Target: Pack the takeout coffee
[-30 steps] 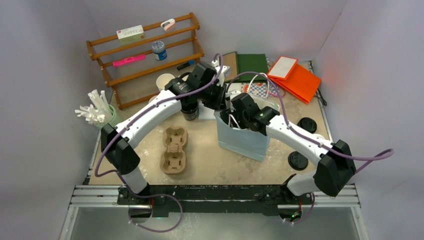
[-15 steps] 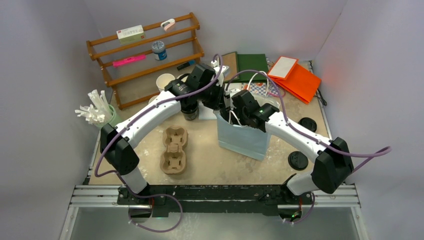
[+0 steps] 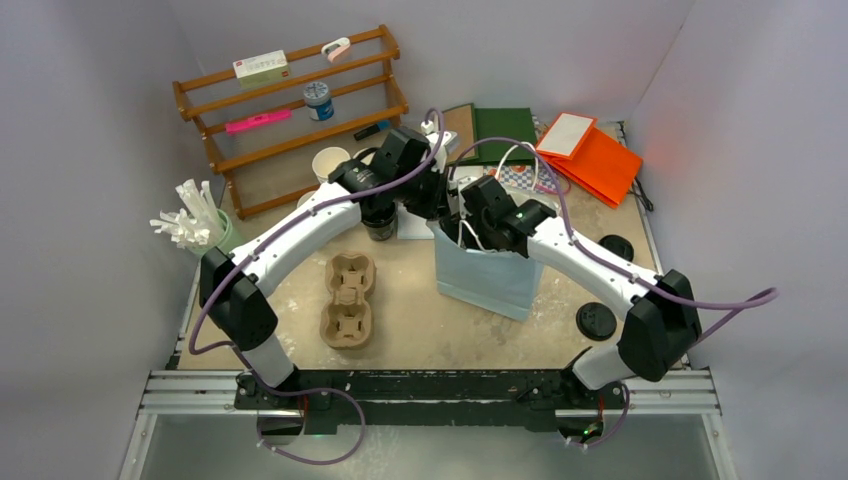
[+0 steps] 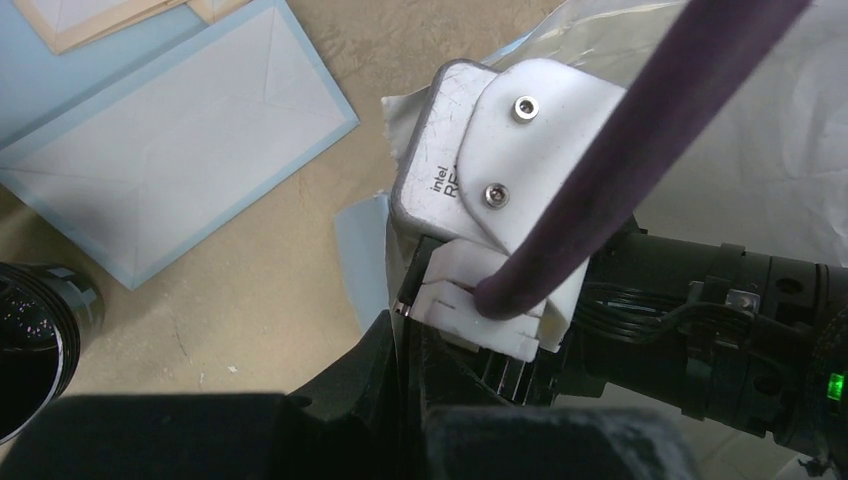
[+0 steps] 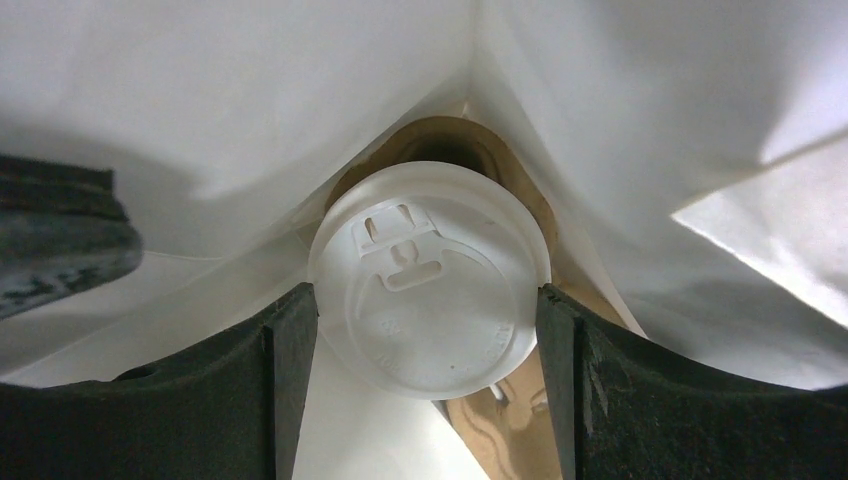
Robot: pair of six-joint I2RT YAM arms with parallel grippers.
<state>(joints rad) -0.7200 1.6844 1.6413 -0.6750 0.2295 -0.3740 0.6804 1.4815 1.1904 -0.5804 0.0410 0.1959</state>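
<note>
I'm looking at the right gripper point(image 5: 428, 305), which reaches down inside the upright light blue paper bag point(image 3: 487, 285) near the middle of the bench point(image 3: 420, 340). Its two black fingers point(image 5: 285, 385) are on either side of the takeout coffee point(image 5: 430, 270), a small white cup under a round white plastic lid with a sip tab moulded into the top. The jaws stand fairly wide and are still opening. The bag's white inner walls close in around the cup, and brown paper shows below it. I cannot tell whether the cup sits on the bottom of the bag.

The left gripper point(image 4: 403, 350) is at the bag's far left rim. Its jaws are closed tight with the thin edge of the bag running down between them, so it grips the rim. Just beyond it are the right arm's white and grey wrist camera point(image 4: 480, 170) and a thick purple cable point(image 4: 620, 160).

To the left of the upright bag, a flat pale blue folded paper point(image 4: 170, 160) lies on the bench, with a dark cup point(image 4: 35, 340) near its corner. A brown moulded cardboard cup carrier point(image 3: 347, 300) lies well to the left of the bag. Two round black lids point(image 3: 596, 320) lie to its right. A slatted wooden rack point(image 3: 290, 110) stands at the back left.
</note>
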